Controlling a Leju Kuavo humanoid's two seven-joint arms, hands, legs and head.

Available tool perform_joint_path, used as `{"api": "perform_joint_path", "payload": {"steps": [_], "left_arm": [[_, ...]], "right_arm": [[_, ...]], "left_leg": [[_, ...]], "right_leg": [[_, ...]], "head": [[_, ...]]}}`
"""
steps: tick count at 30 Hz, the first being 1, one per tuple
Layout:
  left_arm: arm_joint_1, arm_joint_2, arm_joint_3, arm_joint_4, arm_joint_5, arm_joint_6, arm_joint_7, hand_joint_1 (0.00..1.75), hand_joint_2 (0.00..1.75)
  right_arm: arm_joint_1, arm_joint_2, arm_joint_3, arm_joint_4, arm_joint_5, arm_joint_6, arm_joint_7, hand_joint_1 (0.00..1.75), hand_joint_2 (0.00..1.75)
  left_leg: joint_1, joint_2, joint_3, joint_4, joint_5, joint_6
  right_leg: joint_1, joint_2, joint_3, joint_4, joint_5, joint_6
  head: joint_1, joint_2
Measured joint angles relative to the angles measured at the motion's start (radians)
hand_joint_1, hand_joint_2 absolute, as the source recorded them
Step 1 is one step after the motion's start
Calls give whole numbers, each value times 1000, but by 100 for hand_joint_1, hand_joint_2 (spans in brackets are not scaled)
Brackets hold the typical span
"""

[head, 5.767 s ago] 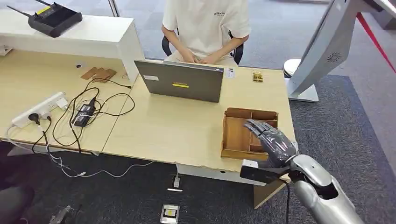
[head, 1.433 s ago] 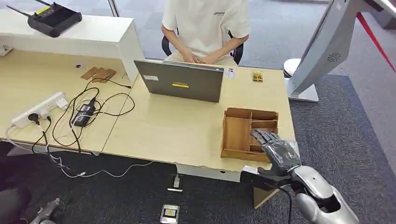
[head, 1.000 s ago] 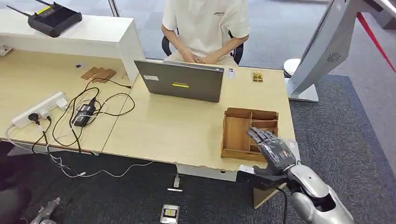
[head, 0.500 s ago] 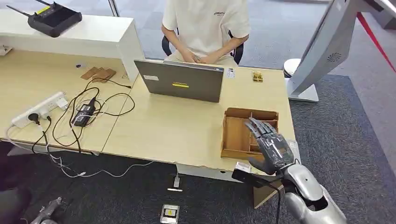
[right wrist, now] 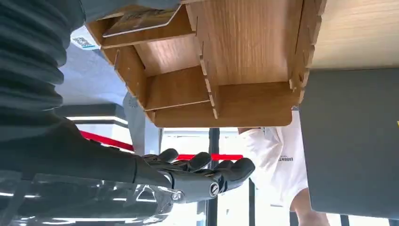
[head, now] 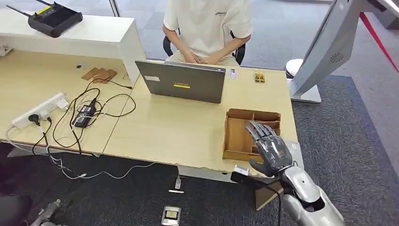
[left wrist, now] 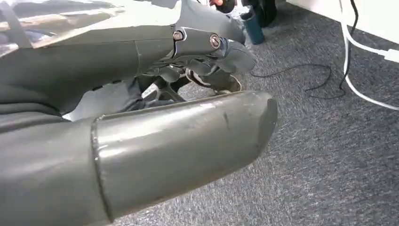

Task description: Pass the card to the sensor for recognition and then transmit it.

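As high as earlier, the right hand [head: 269, 149] hovers spread and empty over the wooden tray [head: 237, 139] (the card [right wrist: 141, 19], thin, stiff, slick, wants an edge pinch).

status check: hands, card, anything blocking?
Right hand open, raised over the wooden organizer. Left hand hanging above the carpet, fingers open. Card lying in an organizer compartment. Nothing blocking.

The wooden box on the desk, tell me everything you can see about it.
The wooden box is an open-topped tray of thin brown plywood with slotted joints, split by dividers into compartments. It lies flat near the desk's front right corner. A card lies in one compartment. The right hand hovers over it, fingers spread.
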Motion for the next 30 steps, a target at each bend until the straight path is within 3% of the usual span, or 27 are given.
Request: {"api": "perform_joint_path", "payload": {"steps": [8, 14, 22, 30], "left_arm": [[16, 0, 16, 0, 10, 3, -9, 0, 0], [34, 3, 29, 0, 13, 7, -21, 0, 0], [33, 11, 32, 0, -16, -1, -21, 0, 0], [32, 20, 32, 0, -27, -6, -26, 0, 0]], "right_arm": [[-26, -2, -10, 26, -8, -25, -31, 0, 175], [-47, -4, -10, 82, 0, -103, -81, 0, 175], [-47, -46, -16, 145, -35, -226, -199, 0, 175], [-44, -71, -31, 188, -114, -257, -240, 0, 175]], "left_leg": [[0, 0, 0, 0, 0, 0], [0, 0, 0, 0, 0, 0], [0, 0, 0, 0, 0, 0], [0, 0, 0, 0, 0, 0]], "right_leg": [[0, 0, 0, 0, 0, 0], [0, 0, 0, 0, 0, 0], [0, 0, 0, 0, 0, 0], [0, 0, -1, 0, 0, 0]], "head": [[0, 0], [0, 0], [0, 0], [0, 0]]}}
